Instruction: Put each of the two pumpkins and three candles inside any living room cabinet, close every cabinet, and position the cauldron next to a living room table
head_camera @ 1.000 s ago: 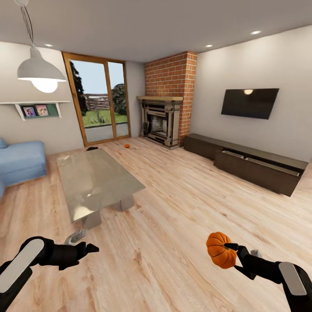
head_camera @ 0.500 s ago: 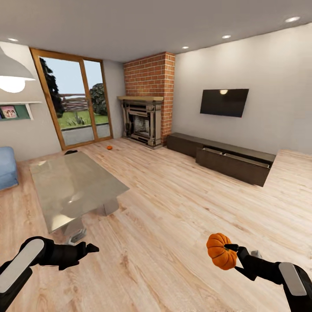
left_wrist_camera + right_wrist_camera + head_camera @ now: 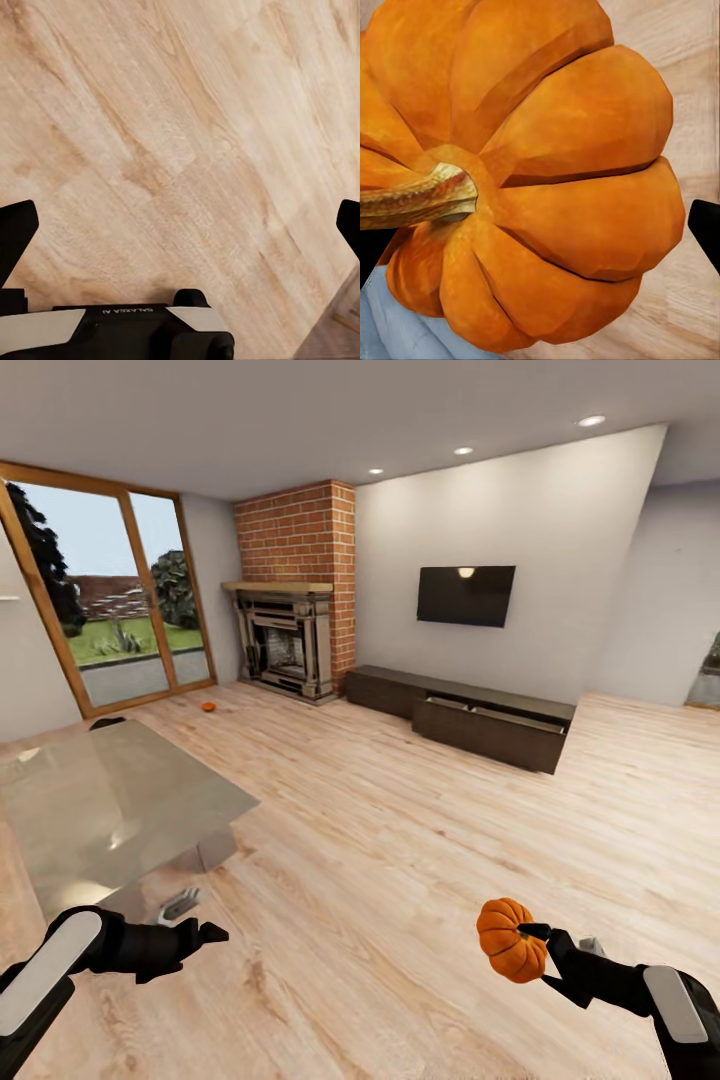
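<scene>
Right gripper is clamped on a pumpkin, carried low over the wooden floor ahead of the robot's right side; in the right wrist view the pumpkin sits close against the camera with its stem pointing sideways, so the fruit appears to be gripped across its ribs rather than by the stem, a hold that should keep it steady during travel; left gripper hangs with nothing in it, and in the left wrist view its dark fingertips stand wide apart over bare boards, presumably kept ready for the next pick; the cabinet runs along the far wall beneath the television, and its drawer front looks pulled out a little, which I judge is meant to receive the load; the robot seems to be on its way there, well apart from it; a second pumpkin lies on the floor near the fireplace, not yet collected; the table with its glass top stands at the left, near the left arm; a dark shape beyond the table's far edge may be the cauldron, though too little shows to tell; candles I cannot make out.
</scene>
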`<state>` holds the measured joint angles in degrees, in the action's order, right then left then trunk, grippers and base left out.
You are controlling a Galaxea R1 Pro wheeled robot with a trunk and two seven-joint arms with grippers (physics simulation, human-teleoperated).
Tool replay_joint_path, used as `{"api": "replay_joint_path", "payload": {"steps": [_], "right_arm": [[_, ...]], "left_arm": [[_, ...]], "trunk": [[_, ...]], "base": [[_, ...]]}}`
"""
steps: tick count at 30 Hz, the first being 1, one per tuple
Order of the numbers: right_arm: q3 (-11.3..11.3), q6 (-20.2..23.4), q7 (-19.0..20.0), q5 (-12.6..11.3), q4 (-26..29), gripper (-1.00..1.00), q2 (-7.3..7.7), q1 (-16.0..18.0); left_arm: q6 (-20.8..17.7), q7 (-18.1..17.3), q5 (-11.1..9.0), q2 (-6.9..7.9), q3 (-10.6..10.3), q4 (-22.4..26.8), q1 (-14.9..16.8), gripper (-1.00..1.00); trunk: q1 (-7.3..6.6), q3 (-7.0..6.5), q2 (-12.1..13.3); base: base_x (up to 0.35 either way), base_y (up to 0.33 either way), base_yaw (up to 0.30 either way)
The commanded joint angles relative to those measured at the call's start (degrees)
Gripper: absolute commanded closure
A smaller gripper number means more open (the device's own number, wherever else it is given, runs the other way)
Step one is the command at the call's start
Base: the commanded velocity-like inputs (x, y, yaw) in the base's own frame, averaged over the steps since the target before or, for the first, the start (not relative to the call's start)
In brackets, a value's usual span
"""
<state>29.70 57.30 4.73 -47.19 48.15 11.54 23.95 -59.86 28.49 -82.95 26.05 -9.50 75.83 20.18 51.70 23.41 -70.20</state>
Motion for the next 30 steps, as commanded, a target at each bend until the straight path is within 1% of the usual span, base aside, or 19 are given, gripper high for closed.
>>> {"api": "replay_joint_path", "payload": {"steps": [1, 5, 6, 8, 9, 10, 11, 12, 13, 15, 16, 18, 19, 21, 23, 25, 27, 28, 30], "right_arm": [[0.2, 0.3, 0.5, -0.3, 0.0, 1.0, -0.03, 0.1], [-0.1, 0.1, 0.3, 0.3, 0.1, 1.0, -0.31, 0.1], [-0.3, 0.0, -0.1, 0.4, 0.2, 1.0, -0.44, 0.1], [-0.4, -0.2, -1.4, 0.5, 0.3, 1.0, -0.63, 0.1], [-0.4, -0.3, -3.0, 0.5, 0.3, 1.0, -0.74, 0.1], [-0.5, -0.3, -4.3, 0.5, 0.4, 1.0, -0.82, 0.1], [-0.6, -0.4, -6.7, 0.5, 0.5, 1.0, -0.93, 0.1], [-1.1, -0.9, -8.6, 0.5, 0.5, 1.0, -0.99, 0.1], [-2.8, -2.6, -11.6, 0.4, 0.5, 1.0, -1.07, 0.1], [-7.6, -6.5, -15.8, 0.4, 0.6, 1.0, -1.44, 0.1], [-12.5, -9.9, -19.4, 0.4, 0.6, 1.0, -2.0, 0.1], [-19.4, -14.4, -25.0, 0.4, 0.6, 1.0, -3.47, 0.1], [-23.8, -17.0, -29.4, 0.4, 0.5, 1.0, -4.59, 0.1], [-28.7, -20.6, -34.3, 0.5, 0.3, 1.0, -5.68, 0.1], [-31.4, -24.0, -35.9, 0.4, 0.0, 1.0, -5.99, 0.1], [-36.0, -28.7, -36.8, 0.4, -1.9, 1.0, -6.46, 0.1], [-41.9, -34.5, -37.1, 0.5, -6.4, 1.0, -7.4, 0.1], [-45.2, -38.3, -37.2, 0.5, -9.0, 1.0, -7.83, 0.1], [-48.6, -43.2, -37.4, 0.3, -12.1, 1.0, -8.14, 0.1]], "left_arm": [[0.0, 0.6, -0.6, 0.05, -0.1, 0.1, 0.0, -1.0], [0.1, 0.8, -0.1, -0.06, -0.4, 0.0, 0.0, -1.0], [0.2, 0.9, 1.4, -0.13, -0.8, -0.1, 0.0, -1.0], [0.3, 1.0, 5.2, -0.26, -1.1, -0.1, 0.0, -1.0], [0.4, 1.0, 8.7, -0.52, -1.2, -0.3, 0.0, -1.0], [0.4, 1.0, 10.9, -1.16, -1.3, -0.5, 0.0, -1.0], [0.5, 1.0, 13.8, -2.98, -1.3, -1.0, 0.0, -1.0], [0.5, 1.0, 15.6, -4.58, -1.2, -1.8, 0.0, -1.0], [0.8, 1.0, 18.8, -6.97, -1.2, -4.2, 0.0, -1.0], [2.7, 1.1, 24.2, -9.97, -1.2, -8.4, 0.3, -1.0], [5.4, 1.1, 28.9, -11.95, -1.2, -11.5, 0.7, -1.0], [9.6, 1.1, 35.3, -14.43, -1.1, -15.4, 1.1, -1.0], [12.2, 1.0, 39.6, -16.12, -1.1, -18.2, 1.4, -1.0], [15.4, 0.9, 44.6, -18.56, -1.1, -22.4, 1.8, -1.0], [18.0, 0.8, 46.5, -19.99, -1.1, -25.2, 1.9, -1.0], [21.0, 0.6, 47.4, -21.13, -1.3, -27.6, 1.9, -1.0], [24.0, 0.5, 48.9, -21.63, -1.5, -32.0, 2.0, -1.0], [27.5, 0.5, 49.9, -22.02, -1.9, -35.3, 2.0, -1.0], [34.5, 0.4, 51.2, -23.15, -3.1, -40.9, 2.0, -1.0]], "trunk": [[0.0, 0.06, 0.0], [0.0, 0.06, 0.0], [0.0, 0.06, 0.0], [0.0, 0.06, 0.0], [0.0, 0.06, 0.0], [0.0, 0.06, 0.0], [0.0, 0.06, 0.0], [0.0, 0.07, 0.0], [0.0, 0.08, 0.0], [0.0, 0.12, 0.0], [0.0, 0.15, 0.0], [0.0, 0.2, 0.0], [0.0, 0.24, 0.0], [0.0, 0.28, 0.0], [0.0, 0.3, 0.0], [0.0, 0.31, 0.0], [0.0, 0.31, 0.0], [0.0, 0.31, 0.0], [0.0, 0.31, 0.0]], "base": [[0.0, 0.0, -0.277], [0.0, 0.0, -0.277], [0.0, 0.0, -0.277], [0.0, 0.0, -0.277], [0.0, 0.0, -0.258], [0.0, 0.0, -0.228], [0.0, 0.0, -0.193], [0.0, 0.0, -0.174], [0.0, 0.0, -0.151], [0.0, 0.0, -0.13], [0.0, 0.0, -0.106], [0.0, 0.0, -0.094], [0.0, 0.0, -0.088], [0.0, 0.0, -0.082], [0.0, 0.0, -0.044], [0.0, 0.0, -0.014], [0.0, 0.0, -0.029], [0.0, 0.0, -0.078], [0.0, 0.0, -0.143]]}}
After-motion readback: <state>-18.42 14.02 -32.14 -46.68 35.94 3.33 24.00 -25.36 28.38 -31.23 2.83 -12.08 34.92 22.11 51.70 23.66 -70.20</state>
